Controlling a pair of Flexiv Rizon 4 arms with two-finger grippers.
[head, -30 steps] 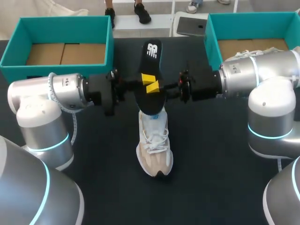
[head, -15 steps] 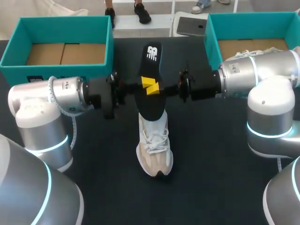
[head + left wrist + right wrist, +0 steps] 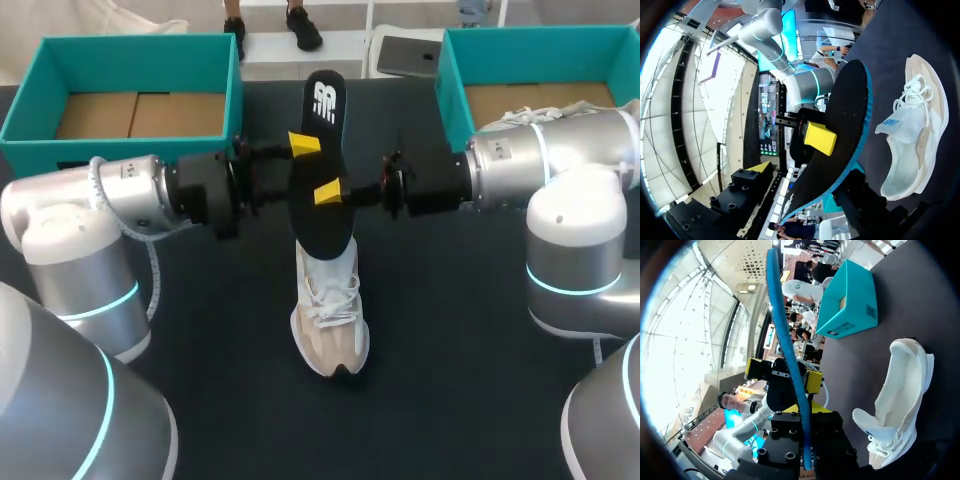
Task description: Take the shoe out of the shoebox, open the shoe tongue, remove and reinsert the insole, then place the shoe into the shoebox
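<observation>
The black insole (image 3: 322,165) with a blue edge hangs upright above the beige and white shoe (image 3: 329,312), which lies on the dark table with its toe towards me. My right gripper (image 3: 327,192) is shut on the insole's middle from the right. In the right wrist view the insole (image 3: 788,355) stands edge-on, clamped between its fingers. My left gripper (image 3: 303,158) is open: its yellow tips (image 3: 754,369) stand apart on either side of the insole without pinching it. The left wrist view shows the insole (image 3: 842,125) and, beside it, the shoe (image 3: 910,140).
A teal shoebox (image 3: 130,52) with a cardboard floor stands at the back left. A second teal box (image 3: 455,70) at the back right holds another white shoe (image 3: 525,117), partly behind my right arm. Bare dark table lies around the shoe.
My left gripper has opened and let go of the insole, one yellow tip swinging up and back. My right gripper has closed on it and now holds it alone. The insole rose slightly.
</observation>
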